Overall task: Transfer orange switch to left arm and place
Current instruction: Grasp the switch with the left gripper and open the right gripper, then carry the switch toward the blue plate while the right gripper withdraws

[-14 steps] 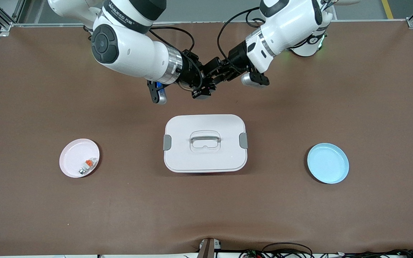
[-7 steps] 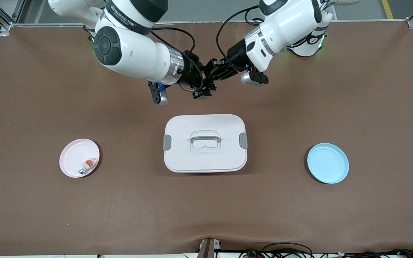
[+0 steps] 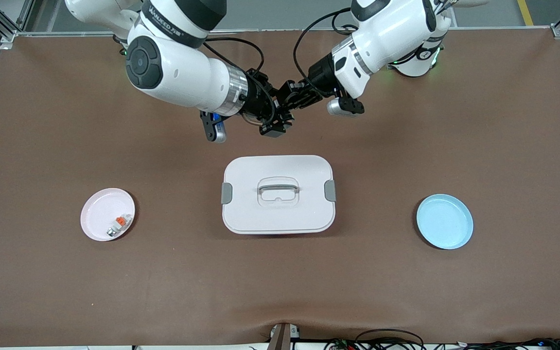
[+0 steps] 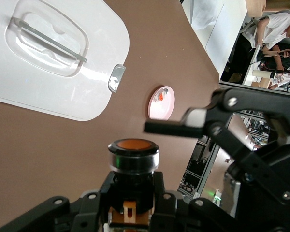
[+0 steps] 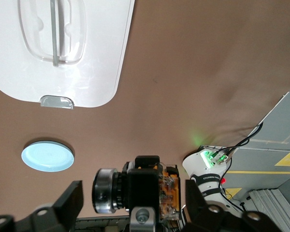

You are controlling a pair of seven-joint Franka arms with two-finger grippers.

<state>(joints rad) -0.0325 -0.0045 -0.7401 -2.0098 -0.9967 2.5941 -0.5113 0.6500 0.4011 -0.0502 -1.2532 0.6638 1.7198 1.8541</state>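
Two arms (image 3: 183, 82) (image 3: 382, 39). One box (image 3: 278, 194). Two plates: pink (image 3: 100, 214), blue (image 3: 445, 221), flanking box. One orange switch (image 4: 133, 157). One small white-grey part (image 3: 118, 224).

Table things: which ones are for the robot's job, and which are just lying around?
For the job:
orange switch, held in the shut left gripper
open right gripper, around the switch
box, to be avoided

Just lying about:
pink plate with a small white-and-grey part on it
blue plate
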